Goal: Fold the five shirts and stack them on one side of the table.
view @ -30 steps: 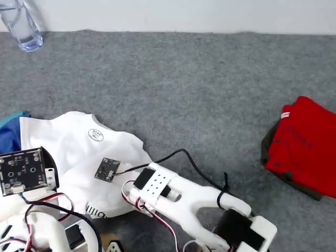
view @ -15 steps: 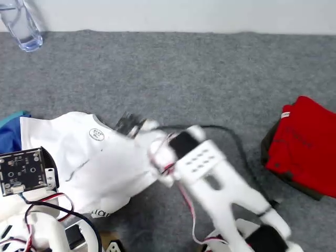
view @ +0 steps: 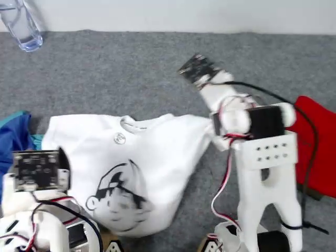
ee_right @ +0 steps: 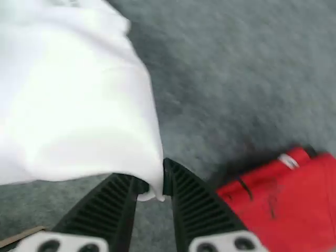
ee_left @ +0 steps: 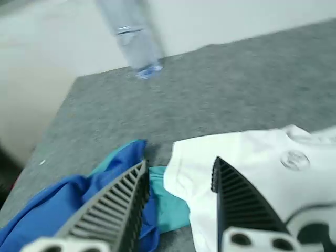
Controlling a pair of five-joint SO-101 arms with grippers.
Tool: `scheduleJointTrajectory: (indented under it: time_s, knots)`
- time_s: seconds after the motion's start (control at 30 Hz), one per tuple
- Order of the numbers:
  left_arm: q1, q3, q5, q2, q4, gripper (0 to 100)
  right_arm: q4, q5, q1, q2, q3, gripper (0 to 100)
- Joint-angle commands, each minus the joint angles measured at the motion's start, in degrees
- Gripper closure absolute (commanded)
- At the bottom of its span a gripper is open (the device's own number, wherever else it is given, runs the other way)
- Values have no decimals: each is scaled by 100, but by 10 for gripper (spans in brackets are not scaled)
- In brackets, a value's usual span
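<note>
White printed shirt [view: 157, 142] spread on grey counter [view: 131, 68], its edge pinched in the closed right hand [ee_right: 152, 186]; left hand [ee_left: 178, 168] gapes empty. Thin grip on this edge may slip if pulled, bunching the cloth

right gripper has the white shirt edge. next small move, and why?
Probably lower the right gripper and lay that edge flat on the table, short of the red shirt. The white shirt lies spread, print up, its pinched corner seemingly lifted; the left gripper is open over its left edge.
</note>
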Motion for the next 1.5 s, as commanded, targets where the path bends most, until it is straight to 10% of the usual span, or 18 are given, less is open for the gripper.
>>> scheduleJointTrajectory:
  time_s: [0.0, 0.6, 1.1, 1.47]
  knots:
    - [967, -171, -308, 35, 290, 811, 110, 141, 769, -180, -316, 991]
    - [3402, -488, -730, 4026, 571, 787, -171, 431, 2633, 426, -281, 991]
    - [3464, -453, -2207, 6804, 721, 712, -75, 457, 2695, 479, -281, 991]
    - [2998, -488, -1873, 8062, -958, 713, 13, 457, 2677, 435, -281, 991]
